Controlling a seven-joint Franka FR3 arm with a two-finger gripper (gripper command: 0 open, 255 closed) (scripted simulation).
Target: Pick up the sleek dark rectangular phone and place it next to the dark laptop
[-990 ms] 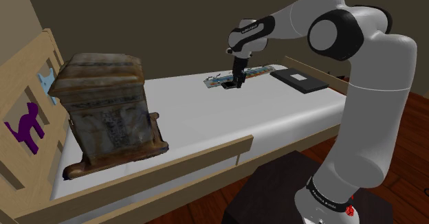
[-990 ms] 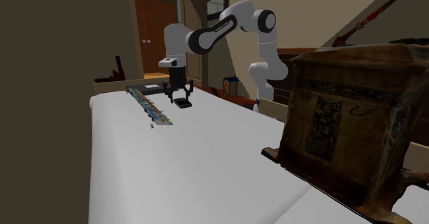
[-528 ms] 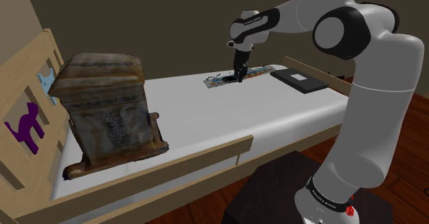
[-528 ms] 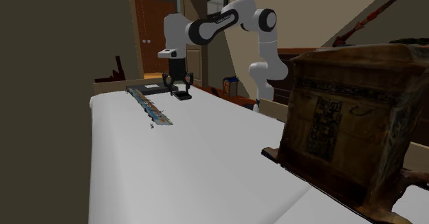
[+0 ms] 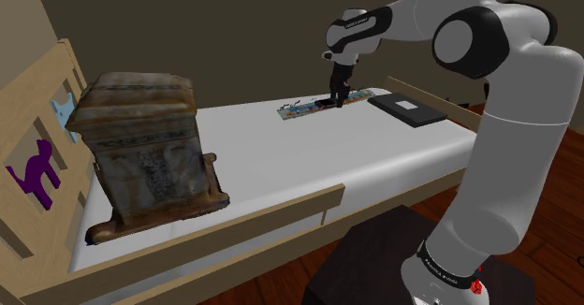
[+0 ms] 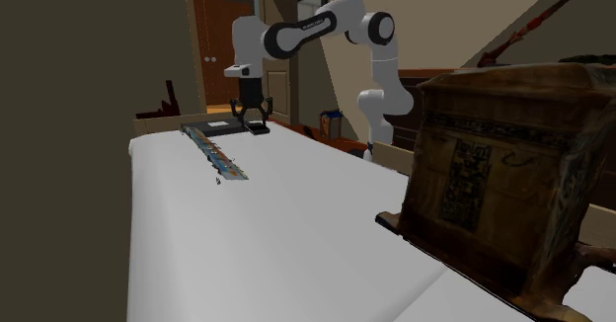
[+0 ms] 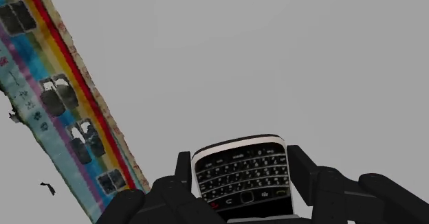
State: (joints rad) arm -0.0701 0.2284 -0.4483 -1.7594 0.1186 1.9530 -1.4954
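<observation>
— Where is the phone (image 7: 242, 174)?

— In the gripper (image 7: 242, 183). The two black fingers (image 7: 303, 172) press on its long sides, one on each, so the hand is closed around it. The keypad and the lower edge of the screen face the wrist camera, and a thin pale rim runs round the dark body.

— And where is that from the laptop (image 5: 405, 108)?

— Near it, but not touching. In the shoulder view the gripper hangs to the laptop's left, tips pointing down. In the second exterior view the phone sits low at the laptop's right, close to its corner. It looks clear of the bed (image 5: 309, 158); whether any gap is left under it cannot be told.

— What lies around the laptop?

— A long flat strip (image 7: 65, 92) with red, yellow and blue bands and rows of small dark pictures. One end reaches almost to the laptop, and the rest runs away from it across the white bed. The gripper is beside that strip, not over it, as the wrist view shows. The laptop itself is shut, dark, with a pale patch on its lid.

— Anything else on the bed?

— A worn brown chest (image 5: 145, 149), well apart from the laptop, at the opposite end. It stands upright.

— And the arm (image 5: 505, 116)?

— It rises from the stand (image 5: 374, 256) and bends over toward the laptop.
</observation>
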